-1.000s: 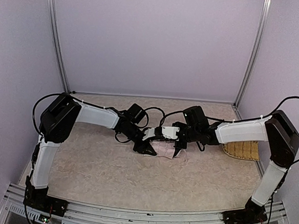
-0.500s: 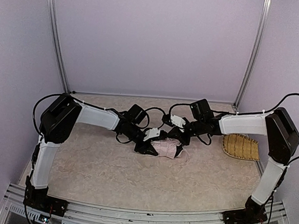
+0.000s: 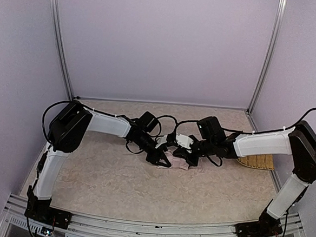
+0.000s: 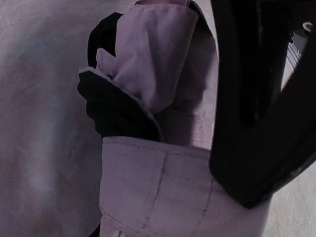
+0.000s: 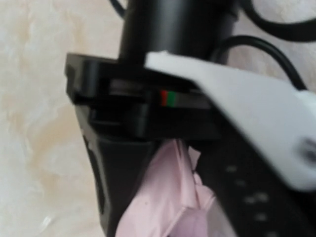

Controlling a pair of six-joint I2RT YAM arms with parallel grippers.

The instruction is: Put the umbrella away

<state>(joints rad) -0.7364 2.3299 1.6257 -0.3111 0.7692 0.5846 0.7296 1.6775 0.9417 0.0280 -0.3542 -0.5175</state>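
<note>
Pale lilac walls (image 3: 163, 43) are enclosing the cell on three sides, silver posts (image 3: 59, 41) are standing in the back corners, soft even light is falling on the beige mottled tabletop (image 3: 115, 186), and a slotted metal rail (image 3: 139, 229) is running along its near edge.

Left claw (image 3: 163, 161) and right claw (image 3: 191, 158) crowd umbrella (image 3: 177, 163) at centre. Open table (image 3: 115, 189) across lower frame. Mat (image 3: 261, 161) obstructs right edge.
</note>
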